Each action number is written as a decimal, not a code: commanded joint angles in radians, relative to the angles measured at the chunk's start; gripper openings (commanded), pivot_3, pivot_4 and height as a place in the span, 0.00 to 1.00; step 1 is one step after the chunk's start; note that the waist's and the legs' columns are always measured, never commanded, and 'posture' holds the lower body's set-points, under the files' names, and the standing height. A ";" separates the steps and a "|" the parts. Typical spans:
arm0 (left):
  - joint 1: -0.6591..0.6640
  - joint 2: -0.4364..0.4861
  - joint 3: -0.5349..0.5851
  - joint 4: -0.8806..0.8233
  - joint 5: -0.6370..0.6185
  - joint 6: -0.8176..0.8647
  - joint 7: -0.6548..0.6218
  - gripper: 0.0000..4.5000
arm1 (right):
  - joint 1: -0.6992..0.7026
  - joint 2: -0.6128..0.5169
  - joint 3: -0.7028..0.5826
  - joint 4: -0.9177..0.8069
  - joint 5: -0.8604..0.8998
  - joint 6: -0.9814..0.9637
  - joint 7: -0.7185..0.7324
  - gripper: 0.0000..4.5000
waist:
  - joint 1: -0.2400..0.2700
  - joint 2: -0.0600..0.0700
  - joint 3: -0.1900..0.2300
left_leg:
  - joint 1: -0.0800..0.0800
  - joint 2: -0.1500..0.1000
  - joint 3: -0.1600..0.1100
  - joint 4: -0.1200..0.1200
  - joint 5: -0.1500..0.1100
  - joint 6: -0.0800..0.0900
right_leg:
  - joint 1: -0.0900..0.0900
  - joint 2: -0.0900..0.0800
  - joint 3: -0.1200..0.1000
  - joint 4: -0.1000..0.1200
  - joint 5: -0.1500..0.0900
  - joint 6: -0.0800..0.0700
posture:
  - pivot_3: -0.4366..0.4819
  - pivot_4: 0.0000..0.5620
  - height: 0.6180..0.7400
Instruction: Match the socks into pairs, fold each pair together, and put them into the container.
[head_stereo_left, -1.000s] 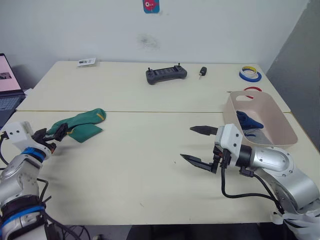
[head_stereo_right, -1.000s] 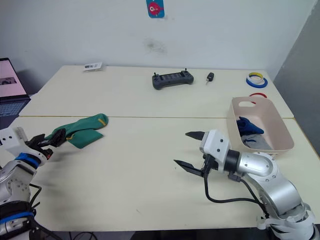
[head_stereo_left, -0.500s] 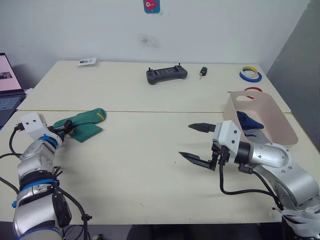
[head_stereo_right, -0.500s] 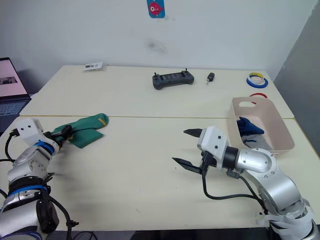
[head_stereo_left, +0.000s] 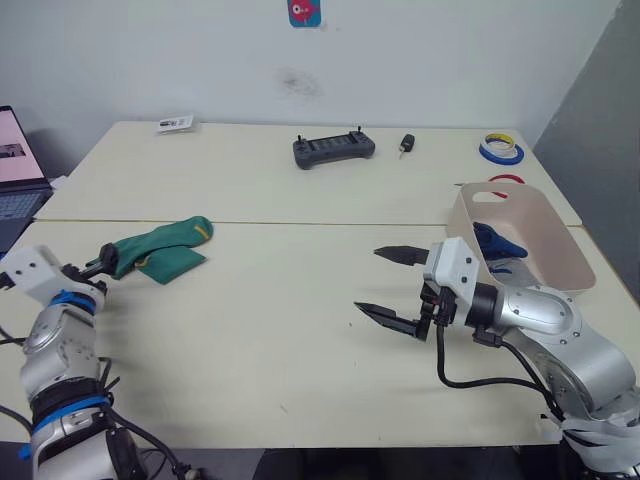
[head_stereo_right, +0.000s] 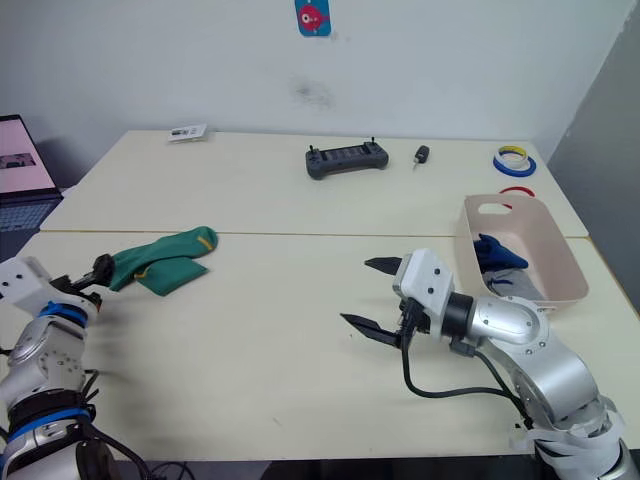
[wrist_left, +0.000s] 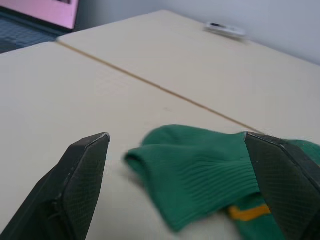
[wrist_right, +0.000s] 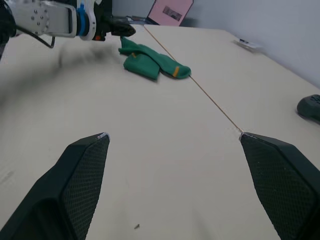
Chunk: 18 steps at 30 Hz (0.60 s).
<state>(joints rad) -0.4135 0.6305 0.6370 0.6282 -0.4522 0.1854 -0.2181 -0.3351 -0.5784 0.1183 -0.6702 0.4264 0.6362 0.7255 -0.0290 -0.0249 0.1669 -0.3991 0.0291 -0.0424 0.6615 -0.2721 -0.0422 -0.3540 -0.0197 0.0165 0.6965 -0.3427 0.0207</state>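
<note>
On the cream table (head_stereo_left: 300, 330), made of two tops joined along a seam, the pale pink container (head_stereo_left: 530, 230) stands at the right edge, holding a royal blue sock (head_stereo_left: 497, 240) and a light grey one (head_stereo_right: 522, 288) beside it. The right gripper (head_stereo_left: 390, 285) hovers above the near half of the table, right of centre, its two black fingers spread wide with nothing between them. The green socks (head_stereo_left: 165, 250) lie bunched near the left edge, just in front of the seam. The left gripper (head_stereo_right: 92, 275) is at their cuff end, fingers parted, the cuff (wrist_left: 195, 170) lying just beyond their tips. A dark grey controller (head_stereo_left: 333, 149), a key fob (head_stereo_left: 405, 144) and tape rolls (head_stereo_left: 499, 150) sit along the far edge.
</note>
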 joint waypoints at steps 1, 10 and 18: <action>-0.046 0.038 -0.004 0.024 -0.001 0.085 0.032 1.00 | -0.042 0.003 -0.004 -0.003 0.017 -0.002 -0.002 0.99 | 0.005 0.000 0.000 | 0.000 0.000 0.000 0.000 0.000 0.000 | 0.000 0.000 0.000 0.000 0.000 0.000 | 0.48 0.27 1.00; -0.211 0.069 -0.074 0.202 0.044 0.149 0.015 1.00 | -0.061 0.002 0.020 0.002 0.020 0.001 0.004 0.99 | 0.006 -0.001 0.000 | -0.001 -0.001 -0.002 0.000 0.000 0.000 | 0.000 0.000 -0.002 0.000 0.000 0.000 | 0.48 0.27 1.00; -0.316 0.072 -0.111 0.337 0.062 0.165 -0.018 0.86 | -0.045 -0.008 0.016 -0.014 0.022 0.009 -0.005 1.00 | 0.001 -0.001 0.000 | -0.001 -0.001 -0.001 0.000 0.000 0.000 | 0.000 0.001 -0.003 0.000 0.000 0.000 | 0.48 0.27 1.00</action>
<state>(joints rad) -0.7151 0.6773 0.5282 0.9629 -0.3958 0.3466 -0.2300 -0.3779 -0.5812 0.1436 -0.6493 0.4388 0.6474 0.7249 -0.0284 -0.0256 0.1668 -0.3996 0.0284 -0.0437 0.6616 -0.2717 -0.0429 -0.3544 -0.0191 0.0139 0.6965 -0.3427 0.0207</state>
